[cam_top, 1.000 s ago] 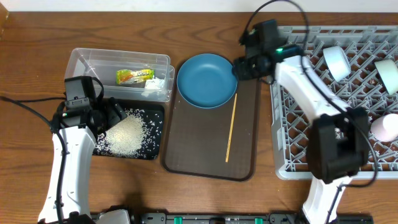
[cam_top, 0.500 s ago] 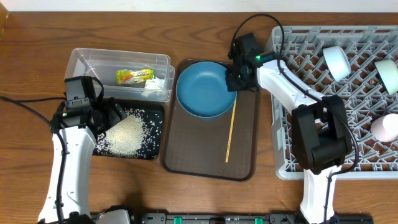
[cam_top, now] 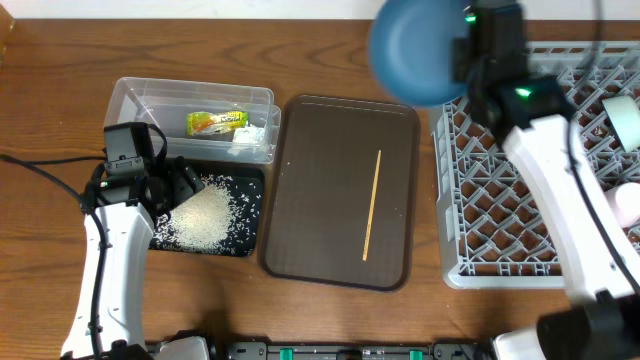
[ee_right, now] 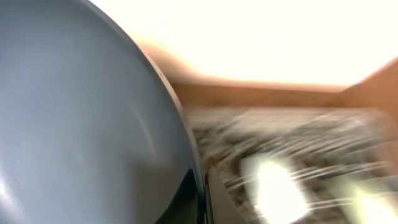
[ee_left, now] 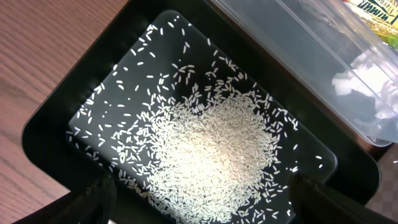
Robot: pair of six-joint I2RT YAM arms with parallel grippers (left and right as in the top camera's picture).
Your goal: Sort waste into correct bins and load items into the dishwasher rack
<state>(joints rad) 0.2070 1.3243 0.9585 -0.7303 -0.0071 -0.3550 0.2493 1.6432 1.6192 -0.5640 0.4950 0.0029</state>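
My right gripper is shut on the rim of the dark blue plate, which hangs tilted in the air above the far-left corner of the grey dishwasher rack. In the right wrist view the plate fills the left side, its edge pinched in the gripper. My left gripper stands open over the black tray, holding nothing, above the rice. The clear tub holds the yellow-green wrapper and white tissue. The wooden stick lies on the brown tray.
A pale bowl and a pink-white cup sit in the rack at the right edge. My right arm crosses the rack's left half. The tub borders the black tray on its far side.
My right gripper has shut on the plate's rim and lifted it off the brown tray, up and to the right. The left arm has not moved.
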